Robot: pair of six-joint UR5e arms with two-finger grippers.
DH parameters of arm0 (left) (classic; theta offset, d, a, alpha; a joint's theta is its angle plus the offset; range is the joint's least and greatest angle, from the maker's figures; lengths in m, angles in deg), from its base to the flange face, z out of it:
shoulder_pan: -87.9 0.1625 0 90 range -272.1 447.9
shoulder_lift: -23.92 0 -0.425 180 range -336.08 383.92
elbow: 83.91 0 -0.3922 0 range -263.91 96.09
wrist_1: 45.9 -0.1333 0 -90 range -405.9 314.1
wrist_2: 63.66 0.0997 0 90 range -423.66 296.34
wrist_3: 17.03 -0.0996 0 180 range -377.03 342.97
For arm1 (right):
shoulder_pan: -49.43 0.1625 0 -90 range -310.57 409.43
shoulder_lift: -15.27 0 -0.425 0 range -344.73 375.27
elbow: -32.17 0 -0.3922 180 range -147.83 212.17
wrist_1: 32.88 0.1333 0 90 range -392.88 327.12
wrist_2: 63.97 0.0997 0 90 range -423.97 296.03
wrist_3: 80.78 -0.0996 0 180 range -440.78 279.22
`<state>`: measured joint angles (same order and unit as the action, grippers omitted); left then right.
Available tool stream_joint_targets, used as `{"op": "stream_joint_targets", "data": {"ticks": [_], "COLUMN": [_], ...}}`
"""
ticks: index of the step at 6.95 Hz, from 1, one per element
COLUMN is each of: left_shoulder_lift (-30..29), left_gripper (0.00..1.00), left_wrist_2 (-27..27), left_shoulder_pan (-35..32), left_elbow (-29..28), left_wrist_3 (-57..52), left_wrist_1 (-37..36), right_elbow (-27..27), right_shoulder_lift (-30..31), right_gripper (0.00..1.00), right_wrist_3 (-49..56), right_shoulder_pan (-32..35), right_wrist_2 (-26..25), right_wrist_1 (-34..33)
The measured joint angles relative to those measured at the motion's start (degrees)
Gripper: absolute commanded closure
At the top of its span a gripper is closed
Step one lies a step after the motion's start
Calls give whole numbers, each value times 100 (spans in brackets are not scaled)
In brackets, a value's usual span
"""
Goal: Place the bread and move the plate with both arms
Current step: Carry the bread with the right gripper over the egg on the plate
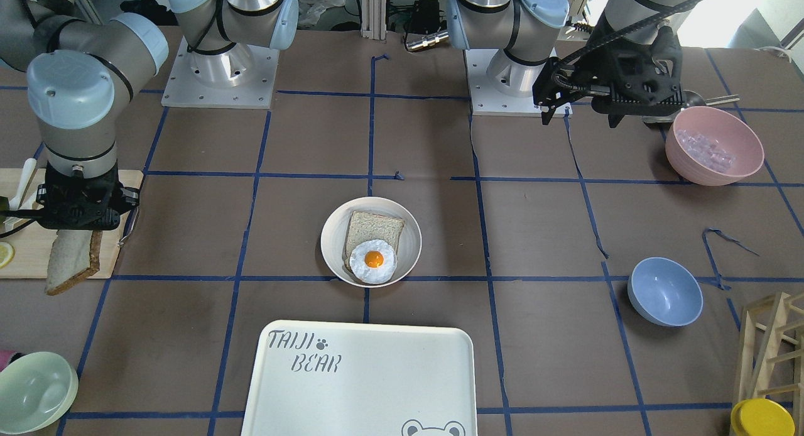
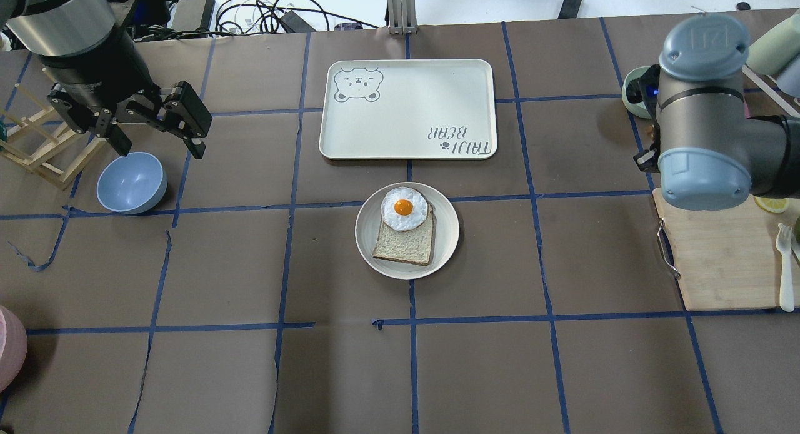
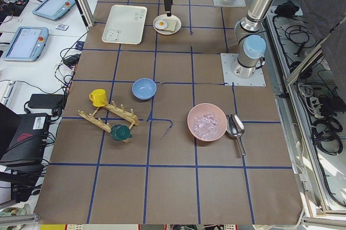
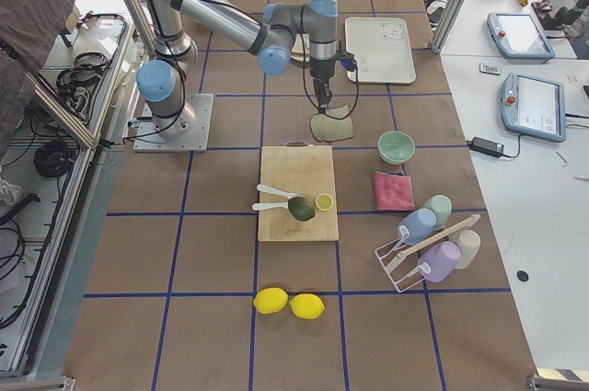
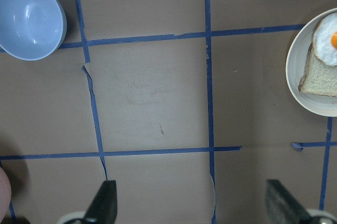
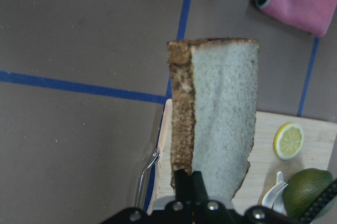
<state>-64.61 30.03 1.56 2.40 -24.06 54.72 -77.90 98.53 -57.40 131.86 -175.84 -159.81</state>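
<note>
Brown paper gridded with blue tape covers the bench (image 2: 237,371). All positions below are referred to the plate (image 2: 451,234), in which a smaller slice (image 2: 406,243) topped by a fried egg (image 2: 404,209) is carried.

Step in hand: placement of the bread (image 1: 70,263). The bread is pinched by its upper edge in the right end effector (image 1: 76,230) and hangs vertically, well apart from the plate on the robot's right, near the handle end of the cutting board (image 2: 725,265). The left end effector (image 2: 161,147) is spread wide, with nothing held, well apart from the plate on the robot's left.

Next move, as judged: the bread is to be carried across to the plate, turned flat and released onto the egg. The egg sits toward the tray side of the slice, so an uneven landing is to be expected. Only afterwards should the plate rim be gripped from both sides.

Surroundings: the tray (image 2: 406,84) lies just beyond the plate, away from the robot. A blue bowl (image 2: 131,184) stands near the left end effector, beside its likely path to the plate. A pink bowl (image 1: 714,166) stands farther off on that side.
</note>
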Motion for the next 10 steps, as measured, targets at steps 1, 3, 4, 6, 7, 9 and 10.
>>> {"op": "stream_joint_targets", "data": {"ticks": [1,3,4,6,7,9,10], "left_shoulder_lift": [0,-6,-6,-6,-6,-6,-6], "left_gripper": [0,0,0,0,0,0,0], "left_wrist_2": [0,-4,-9,-6,-5,-2,-6], "left_shoulder_pan": [-3,-1,0,-5,-5,-6,-6], "left_elbow": [0,0,0,0,0,2,15], "left_wrist_3": [0,2,5,8,8,11,12], "left_wrist_1": [1,-6,-9,-7,-7,-7,-9], "right_elbow": [498,1129,1268,1550,1722,1990,2032], "right_shoulder_lift": [-78,-469,-743,-1298,-1522,-1844,-1923], "right_gripper": [100,100,100,100,100,100,100], "right_wrist_3": [-335,-1713,-2576,-4203,-4960,-6221,-6659], "right_shoulder_pan": [579,1716,2250,3057,3317,3747,3876], "right_wrist_2": [-40,188,288,429,669,1026,1070], "right_wrist_1": [264,766,862,966,1037,1177,1283]}}
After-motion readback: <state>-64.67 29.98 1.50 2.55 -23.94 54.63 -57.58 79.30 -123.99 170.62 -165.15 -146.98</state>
